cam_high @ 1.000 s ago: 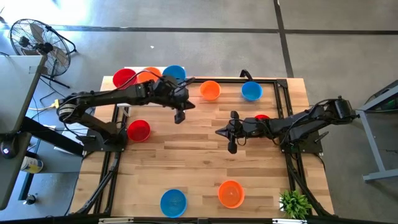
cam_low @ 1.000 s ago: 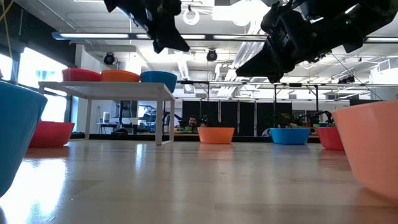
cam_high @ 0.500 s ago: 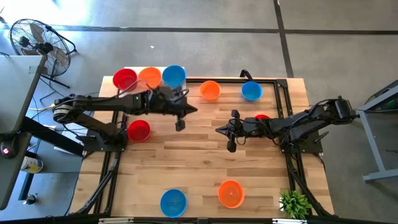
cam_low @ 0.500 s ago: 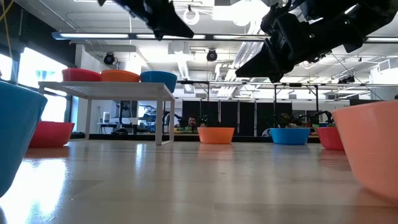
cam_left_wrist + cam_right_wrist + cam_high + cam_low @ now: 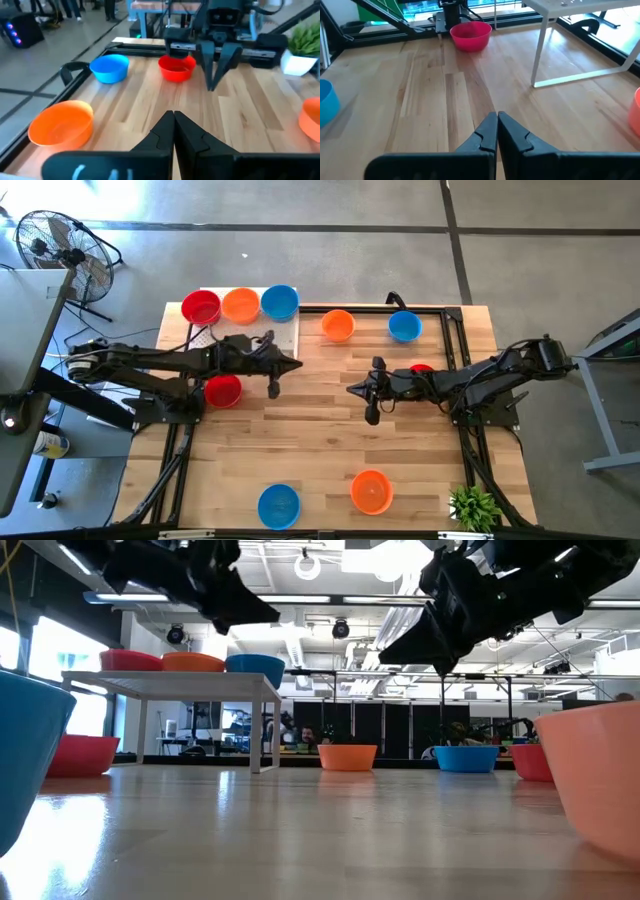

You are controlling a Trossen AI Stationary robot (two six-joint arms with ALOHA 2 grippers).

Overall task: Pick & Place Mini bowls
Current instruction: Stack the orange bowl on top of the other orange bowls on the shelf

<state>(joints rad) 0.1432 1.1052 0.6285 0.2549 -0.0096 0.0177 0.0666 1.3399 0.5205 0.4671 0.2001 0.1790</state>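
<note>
While both arms are hanging above the wooden bench [image 5: 320, 430], neither one is carrying anything. The left end effector [image 5: 274, 387] is hovering just off the near corner of the white raised board [image 5: 283, 332], its fingers [image 5: 167, 131] pressed together with nothing between them. The right end effector [image 5: 372, 414] is hovering over the middle of the bench, and its fingers [image 5: 495, 131] are likewise pressed together on nothing.

3 mini bowls are sitting in a row along the far edge of the board: a red bowl [image 5: 201, 307], an orange bowl [image 5: 240, 305] and a blue bowl [image 5: 280, 302]. The other bowls are resting on the bench itself. A second red bowl [image 5: 222, 390] is lying just beside the left arm, near the board's left leg. A second orange bowl [image 5: 338, 325] and a second blue bowl [image 5: 404, 326] are sitting along the far edge, apart from each other. A third red bowl [image 5: 421, 368] is showing only partly behind the right arm. Near the front edge, a third blue bowl [image 5: 279, 506] and a third orange bowl [image 5: 371, 491] are standing apart. A small green plant [image 5: 474, 507] is sitting at the front right corner.
</note>
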